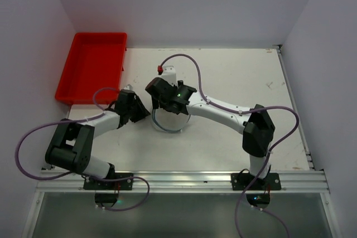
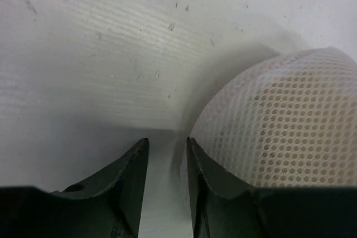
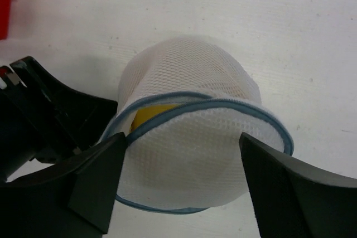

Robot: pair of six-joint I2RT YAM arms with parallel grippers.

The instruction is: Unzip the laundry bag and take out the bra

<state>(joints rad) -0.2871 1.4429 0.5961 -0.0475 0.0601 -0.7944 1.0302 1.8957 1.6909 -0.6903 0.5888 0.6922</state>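
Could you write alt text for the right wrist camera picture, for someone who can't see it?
A round white mesh laundry bag with a blue-grey rim rests on a white table, something yellow showing inside. The right gripper straddles it, open wide.

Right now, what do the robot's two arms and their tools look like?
Both the left arm and right arm have white tubular links joined by chunky black joint housings. A purple cable loops along each. A small green light glows near the right wrist. The left tool and right tool have matte black wedge-shaped fingers.
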